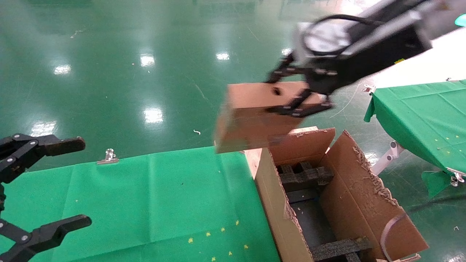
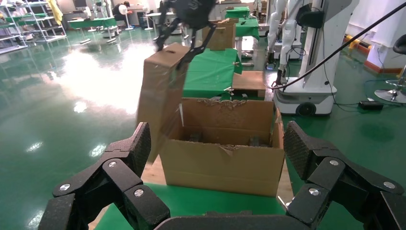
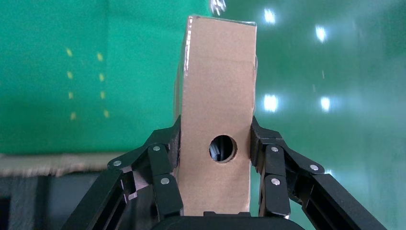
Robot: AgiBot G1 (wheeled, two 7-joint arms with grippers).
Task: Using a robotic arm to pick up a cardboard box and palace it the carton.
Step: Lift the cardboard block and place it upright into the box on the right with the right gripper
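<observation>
Right end effector (image 1: 296,95) clamping cardboard box (image 1: 251,116), beside carton (image 1: 342,189)

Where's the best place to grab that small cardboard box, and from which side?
Across its narrow thickness, at one end, as the right gripper does now: fingers press the two broad flat faces of the cardboard box. Its slim shape fits between them, and the free end can go first into the carton.

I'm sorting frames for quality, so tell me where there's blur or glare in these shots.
Head view: the right gripper and cardboard box are motion-smeared, with lamp glare on the floor. Left wrist view: broad floor glare. Right wrist view: box sharp.
</observation>
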